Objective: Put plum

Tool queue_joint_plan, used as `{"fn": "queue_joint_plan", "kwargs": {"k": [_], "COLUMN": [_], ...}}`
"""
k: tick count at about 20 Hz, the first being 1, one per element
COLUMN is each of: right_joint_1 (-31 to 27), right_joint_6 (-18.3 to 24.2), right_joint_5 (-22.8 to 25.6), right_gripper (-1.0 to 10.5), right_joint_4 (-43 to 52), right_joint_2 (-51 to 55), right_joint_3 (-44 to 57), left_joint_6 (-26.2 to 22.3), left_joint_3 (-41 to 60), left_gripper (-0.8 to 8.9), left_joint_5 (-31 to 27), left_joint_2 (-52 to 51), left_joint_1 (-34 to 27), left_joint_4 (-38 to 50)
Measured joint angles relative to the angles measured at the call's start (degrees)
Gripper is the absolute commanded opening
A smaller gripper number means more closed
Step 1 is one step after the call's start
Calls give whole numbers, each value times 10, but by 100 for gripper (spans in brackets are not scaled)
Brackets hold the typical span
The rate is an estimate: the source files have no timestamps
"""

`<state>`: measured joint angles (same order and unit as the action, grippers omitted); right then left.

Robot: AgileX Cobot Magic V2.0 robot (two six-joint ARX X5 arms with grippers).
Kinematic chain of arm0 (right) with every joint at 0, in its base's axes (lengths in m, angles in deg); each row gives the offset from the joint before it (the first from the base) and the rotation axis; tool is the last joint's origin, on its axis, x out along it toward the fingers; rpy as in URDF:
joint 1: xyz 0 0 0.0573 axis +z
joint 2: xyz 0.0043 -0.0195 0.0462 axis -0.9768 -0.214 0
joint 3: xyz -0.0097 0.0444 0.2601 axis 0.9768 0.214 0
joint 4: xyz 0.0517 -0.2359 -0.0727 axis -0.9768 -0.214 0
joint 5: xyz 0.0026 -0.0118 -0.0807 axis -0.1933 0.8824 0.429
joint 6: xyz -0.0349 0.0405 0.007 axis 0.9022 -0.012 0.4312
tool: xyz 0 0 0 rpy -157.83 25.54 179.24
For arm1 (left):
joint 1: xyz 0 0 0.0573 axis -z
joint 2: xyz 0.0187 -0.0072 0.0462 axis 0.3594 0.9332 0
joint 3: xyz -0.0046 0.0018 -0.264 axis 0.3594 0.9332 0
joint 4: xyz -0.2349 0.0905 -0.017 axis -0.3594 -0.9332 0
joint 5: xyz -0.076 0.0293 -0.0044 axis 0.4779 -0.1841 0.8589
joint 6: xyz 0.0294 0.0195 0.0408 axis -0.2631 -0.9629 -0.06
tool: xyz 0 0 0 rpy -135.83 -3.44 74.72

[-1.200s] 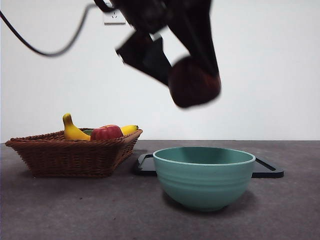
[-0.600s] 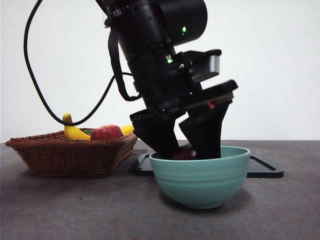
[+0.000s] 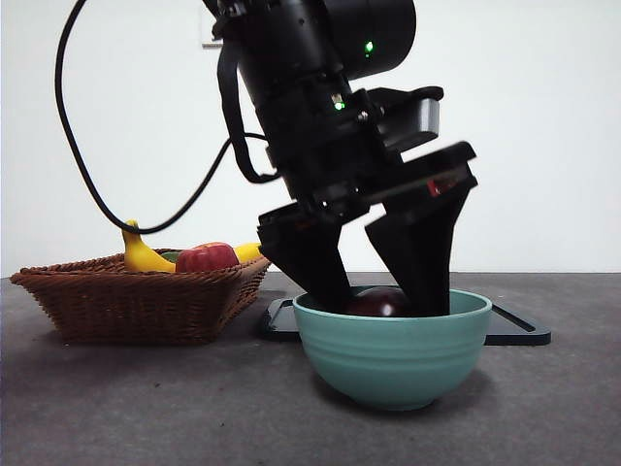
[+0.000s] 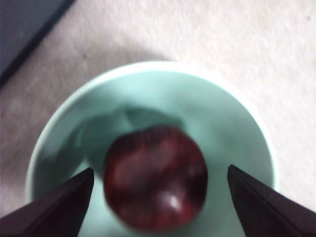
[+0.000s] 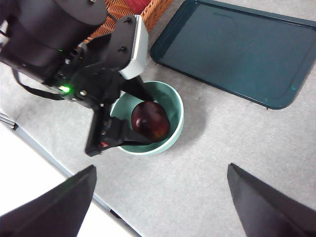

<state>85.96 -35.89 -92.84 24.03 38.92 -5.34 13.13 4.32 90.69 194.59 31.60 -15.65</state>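
the plum (image 3: 378, 302) sits inside the green bowl (image 3: 392, 354), low in the middle of the front view, with only its dark glossy top showing over the rim. the left claw (image 3: 380, 291) reaches down into the bowl from the big black arm that fills the upper middle of the frame. its two jaws are spread apart, one on each side of the plum, and in the left wrist view there is clear green bowl between each jaw and the fruit, so the claw is open and grips nothing. from that view the plum (image 4: 155, 177) lies on the bowl's floor, near the centre of the bowl (image 4: 237, 123).

the right claw (image 5: 158, 207) hangs high above the table, its jaws wide apart and empty, looking down on the left arm, the bowl (image 5: 175, 106) and the plum (image 5: 150, 121) in it.

behind the bowl in the front view lies a flat dark tray (image 3: 514, 328). at the left of the frame stands a wicker basket (image 3: 136, 301) holding a banana (image 3: 141, 254) and a red apple (image 3: 206, 258).
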Motion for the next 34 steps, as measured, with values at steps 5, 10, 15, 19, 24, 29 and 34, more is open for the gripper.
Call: {"fn": "queue_joint_plan", "kwargs": {"k": [5, 10, 15, 19, 24, 29, 34], "right_joint_1": [0, 0, 0, 0, 0, 0, 6], "right_joint_6": [0, 0, 0, 0, 0, 0, -14], "right_joint_5": [0, 0, 0, 0, 0, 0, 0], "right_gripper": [425, 425, 425, 425, 425, 425, 425], "right_joint_4": [0, 0, 0, 0, 0, 0, 2], "right_joint_2": [0, 0, 0, 0, 0, 0, -21], "right_joint_3": [0, 0, 0, 0, 0, 0, 0], "left_joint_6": [4, 8, 10, 24, 42, 44, 44], "left_joint_3": [-13, -14, 59, 207, 297, 297, 297], "left_gripper": [434, 431, 428, 428, 428, 428, 428], "left_joint_5": [0, 0, 24, 99, 192, 195, 195], "left_joint_2": [-144, -296, -417, -528, -595, -599, -599], "left_joint_1": [-36, -136, -208, -221, -221, -221, -221], "left_joint_4": [-1, -43, -65, -61, -85, -82, -78]}}
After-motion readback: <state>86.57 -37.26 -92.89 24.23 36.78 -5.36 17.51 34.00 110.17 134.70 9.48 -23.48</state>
